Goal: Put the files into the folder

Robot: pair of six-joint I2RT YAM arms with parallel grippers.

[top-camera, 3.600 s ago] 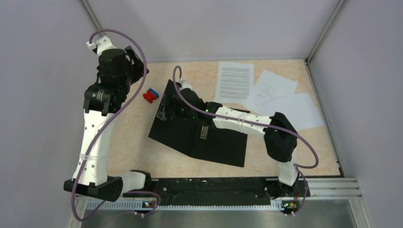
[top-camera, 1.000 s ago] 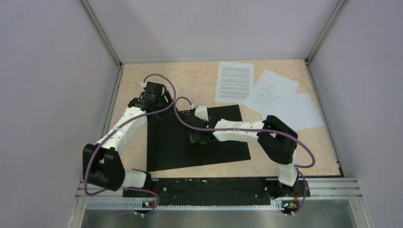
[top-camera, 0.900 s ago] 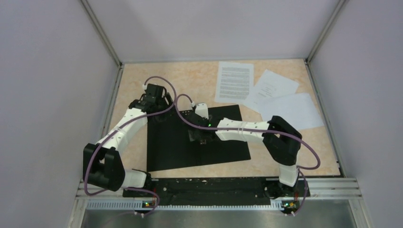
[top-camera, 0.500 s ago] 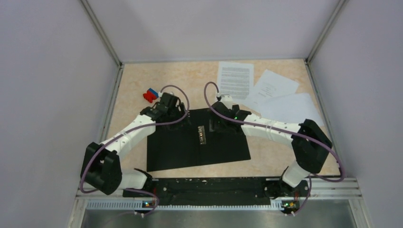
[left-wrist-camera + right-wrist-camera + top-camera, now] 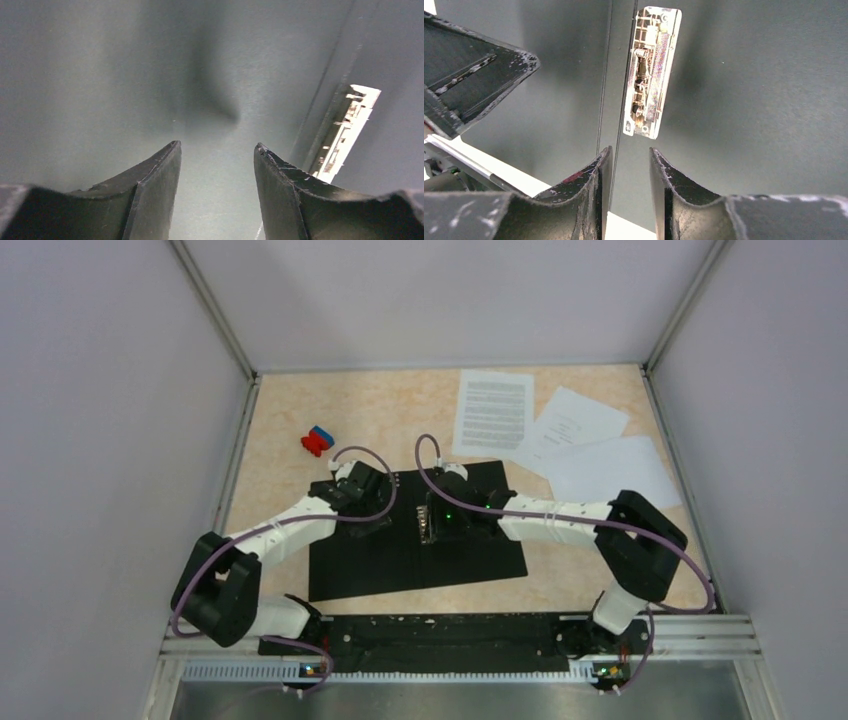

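My left gripper (image 5: 216, 145) and right gripper (image 5: 629, 149) hung parted, empty, over the open folder (image 5: 470, 550); files (image 5: 492, 410) lay far right, outside it. Sweeping low could've snagged the clip (image 5: 651, 70) and dragged the folder.

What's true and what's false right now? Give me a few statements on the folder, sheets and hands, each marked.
1. The folder lies open with its black inside up. True.
2. The sheets are all inside the folder. False: all three lie on the table, beyond the folder's far right corner.
3. The right hand is right by the metal clip. True.
4. The left hand grips a sheet. False: it is open and empty, over the folder's black inside.
5. The red-and-blue block sits on the folder. False: it is on the table, past the folder's far left corner.
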